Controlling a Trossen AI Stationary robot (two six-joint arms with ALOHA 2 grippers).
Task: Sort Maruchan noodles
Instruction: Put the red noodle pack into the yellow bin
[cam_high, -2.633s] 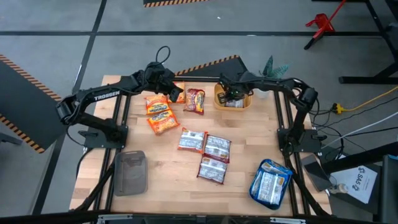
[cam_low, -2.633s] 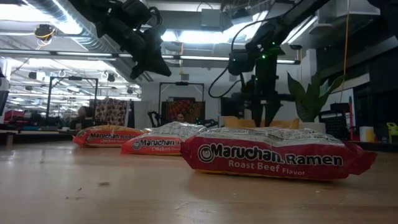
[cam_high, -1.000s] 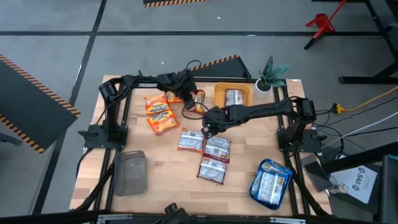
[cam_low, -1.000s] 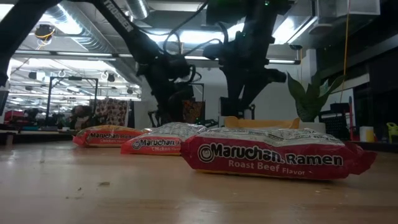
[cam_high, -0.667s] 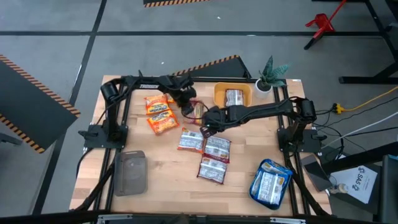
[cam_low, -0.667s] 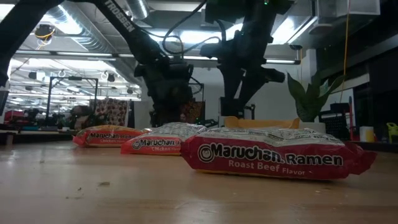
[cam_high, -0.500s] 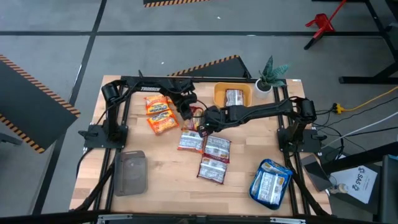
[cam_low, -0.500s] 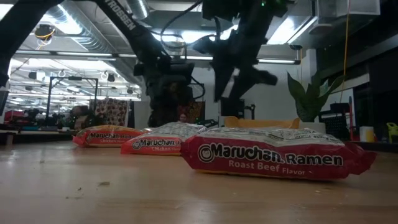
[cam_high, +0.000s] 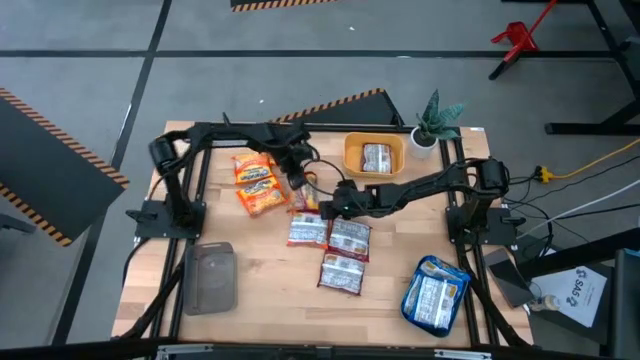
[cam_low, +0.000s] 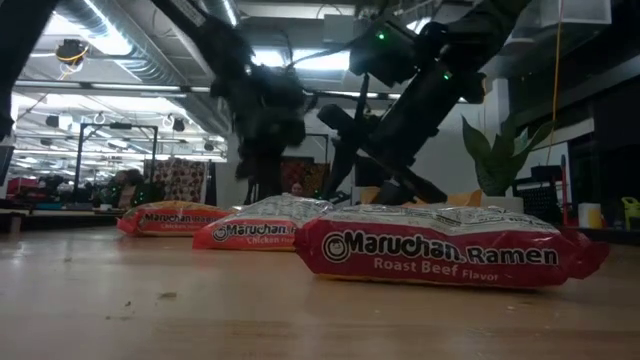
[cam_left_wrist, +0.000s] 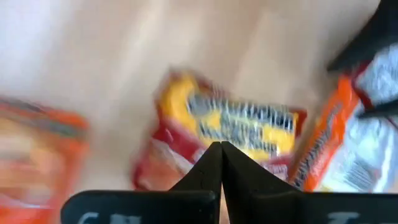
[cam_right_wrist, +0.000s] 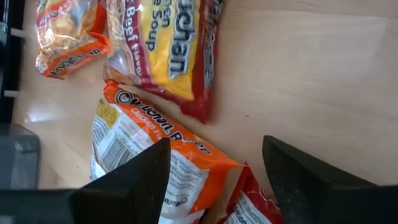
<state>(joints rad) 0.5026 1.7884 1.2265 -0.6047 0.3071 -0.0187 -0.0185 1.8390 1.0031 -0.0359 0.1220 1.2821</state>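
Observation:
A red-and-yellow Maruchan packet (cam_high: 305, 197) lies flat on the table in the middle. My left gripper (cam_high: 297, 182) is shut right over it; in the left wrist view its tips (cam_left_wrist: 221, 149) point at that packet (cam_left_wrist: 239, 127). My right gripper (cam_high: 335, 205) is open and hovers above an orange-and-white packet (cam_right_wrist: 149, 152), with the red packet (cam_right_wrist: 171, 50) just beyond. More orange packets (cam_high: 256, 180) lie to the left. Several red-and-white ones (cam_high: 345, 250) lie nearer, and one (cam_low: 450, 250) fills the low view. My left gripper comes from above with shut fingers at the red-and-yellow packet's near part (cam_left_wrist: 217, 140). The packet lies flat on the table. Blur hides whether the tips press on its face or pinch a fold.
A yellow bowl (cam_high: 352, 160) with one packet in it stands at the far side beside a small plant (cam_high: 436, 115). A grey tray (cam_high: 210, 278) sits near left. A blue-and-white packet lies near right. Bare wood shows along the near edge.
My left gripper has moved from over the orange packets toward the table's near edge. The red-and-yellow packet has slid along with it, up to the middle cluster. My right gripper has moved from the yellow bowl to over the orange-and-white packet, and its arm now tilts.

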